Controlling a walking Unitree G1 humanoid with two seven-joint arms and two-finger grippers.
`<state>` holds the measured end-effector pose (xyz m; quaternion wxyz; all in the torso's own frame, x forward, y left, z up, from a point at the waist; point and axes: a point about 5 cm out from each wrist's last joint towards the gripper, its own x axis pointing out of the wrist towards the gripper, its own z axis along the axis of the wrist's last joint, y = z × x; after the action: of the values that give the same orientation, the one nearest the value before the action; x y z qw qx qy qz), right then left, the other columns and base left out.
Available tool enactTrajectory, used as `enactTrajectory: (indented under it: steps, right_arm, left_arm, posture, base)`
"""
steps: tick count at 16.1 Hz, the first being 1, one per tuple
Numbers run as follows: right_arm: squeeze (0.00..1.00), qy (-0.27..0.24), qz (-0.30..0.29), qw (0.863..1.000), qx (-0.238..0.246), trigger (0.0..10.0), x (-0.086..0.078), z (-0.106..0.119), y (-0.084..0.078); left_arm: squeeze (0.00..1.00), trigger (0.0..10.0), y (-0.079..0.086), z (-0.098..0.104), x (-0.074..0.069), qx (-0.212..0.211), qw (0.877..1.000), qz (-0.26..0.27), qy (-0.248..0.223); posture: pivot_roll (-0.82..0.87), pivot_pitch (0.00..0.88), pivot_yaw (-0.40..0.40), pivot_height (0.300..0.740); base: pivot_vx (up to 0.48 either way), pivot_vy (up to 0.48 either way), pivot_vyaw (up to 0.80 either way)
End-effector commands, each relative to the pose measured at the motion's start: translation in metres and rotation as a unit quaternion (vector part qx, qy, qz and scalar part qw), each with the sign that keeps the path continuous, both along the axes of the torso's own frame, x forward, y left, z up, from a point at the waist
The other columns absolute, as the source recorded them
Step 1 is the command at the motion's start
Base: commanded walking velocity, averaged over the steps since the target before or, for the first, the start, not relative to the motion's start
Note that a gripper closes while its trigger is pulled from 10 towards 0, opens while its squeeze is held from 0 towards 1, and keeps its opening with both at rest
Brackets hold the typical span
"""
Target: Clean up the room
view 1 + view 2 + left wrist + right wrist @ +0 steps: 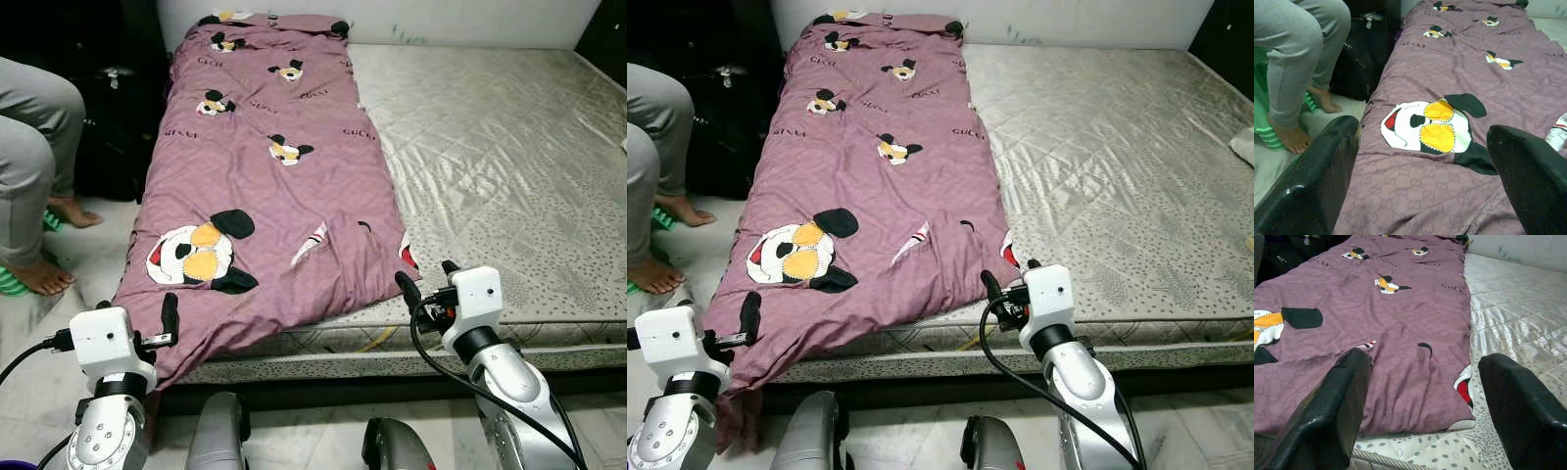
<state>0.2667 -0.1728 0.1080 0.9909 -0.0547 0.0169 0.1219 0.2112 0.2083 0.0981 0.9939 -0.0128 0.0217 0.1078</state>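
On the mattress (509,166), a purple blanket (265,186) lies lengthwise along its left half, printed with cartoon mouse faces and lettering. Its far end reaches the mattress head by the wall; its near end hangs over the mattress's front edge, drooping lowest at the left corner. The right half of the mattress is bare quilted fabric.

Left claw (1425,161): released, fingers spread wide, held just off the mattress's front-left corner, aimed at the large mouse face with yellow glasses (192,257) on the blanket's near part. Cannot tell whether a finger touches the cloth.

Right claw (1422,396): also released, fingers wide apart, held at the mattress's front edge near the middle, facing the blanket's near right corner, where a red-and-white patch (1464,387) shows at the hem. Not gripping anything.

Left of the mattress, a person sits; grey trouser legs (29,147) and bare feet (41,277) on the tile floor. A black bag (113,108) stands between the person and the mattress's side.
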Motion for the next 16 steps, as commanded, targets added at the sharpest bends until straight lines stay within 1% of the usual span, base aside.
enactTrajectory:
  steps: [1,4,5,8,15,16]
  right_arm:
    - [0.0,-0.005,-0.001,1.0,0.003,10.0,-0.0007,0.0015,-0.0012]
    - [0.0,-0.008,0.001,1.0,-0.002,10.0,0.0006,0.0019,-0.0011]
    - [0.0,-0.017,0.005,1.0,-0.007,10.0,0.0031,0.0056,-0.0006]
    - [0.0,-0.02,0.007,1.0,-0.008,10.0,0.0054,0.0066,0.0002]
    - [0.0,-0.027,0.021,0.999,-0.026,10.0,0.0069,0.006,0.0038]
    - [0.0,-0.027,0.022,0.999,-0.025,10.0,0.0067,0.0053,0.0045]
  left_arm:
    - [0.0,10.0,0.0,0.0016,0.0004,0.001,1.0,-0.005,0.0]
    - [0.0,10.0,0.0004,0.0007,0.0005,0.004,1.0,-0.005,0.001]
    - [0.0,10.0,0.0008,0.001,0.0006,-0.002,1.0,-0.007,-0.004]
    - [0.0,10.0,0.0011,0.0018,0.0002,-0.003,1.0,-0.014,-0.007]
    - [0.0,10.0,-0.0009,0.0025,0.0011,-0.007,1.0,-0.021,-0.011]
    - [0.0,10.0,-0.0009,0.0028,0.0012,-0.008,1.0,-0.022,-0.011]
  posture:
    - [0.01,0.119,-0.039,0.591]
    - [0.01,0.109,-0.039,0.572]
    - [0.01,0.109,-0.039,0.572]
    - [0.01,0.109,-0.039,0.572]
    - [0.02,0.106,-0.045,0.572]
    - [0.02,0.108,-0.044,0.572]
  base:
    - [0.0,0.0,0.0]
    - [0.0,0.0,0.0]
    - [0.0,0.0,0.0]
    - [0.0,0.0,0.0]
    - [0.311,0.0,0.0]
    - [0.322,0.0,0.53]
